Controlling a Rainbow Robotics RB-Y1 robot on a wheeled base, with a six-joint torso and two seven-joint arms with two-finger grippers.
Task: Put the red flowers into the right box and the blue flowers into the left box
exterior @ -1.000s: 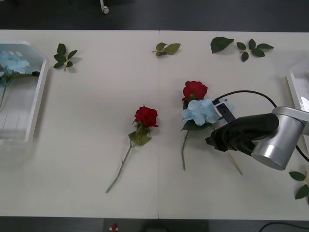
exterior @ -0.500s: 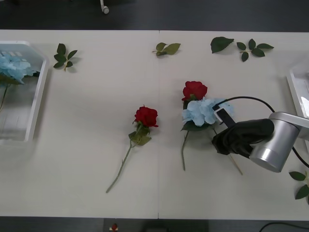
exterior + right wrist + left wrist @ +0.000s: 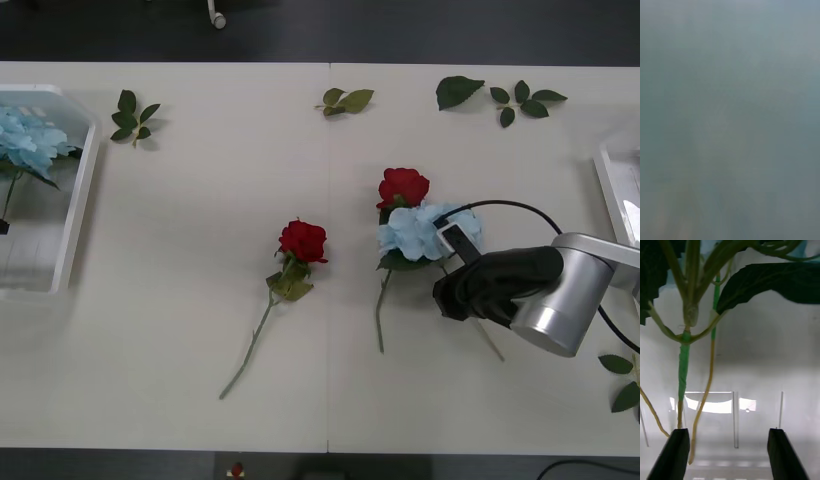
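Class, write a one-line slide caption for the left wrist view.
Open left end effector over the left box, blue flowers' stems between its fingers.

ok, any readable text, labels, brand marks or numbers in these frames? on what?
None readable.
Right pincer and its silver wrist: no legible marking.
Left box, right box, table: plain, no print.
Left pincer, open over the left box floor: no text.

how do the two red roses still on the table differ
The middle rose lies alone, its whole stem and leaves exposed; the right-hand rose is touching a blue hydrangea that covers the top of its stem. The right gripper is at that pair, none by the middle rose. Both are deep red, lying flat, outside the boxes.
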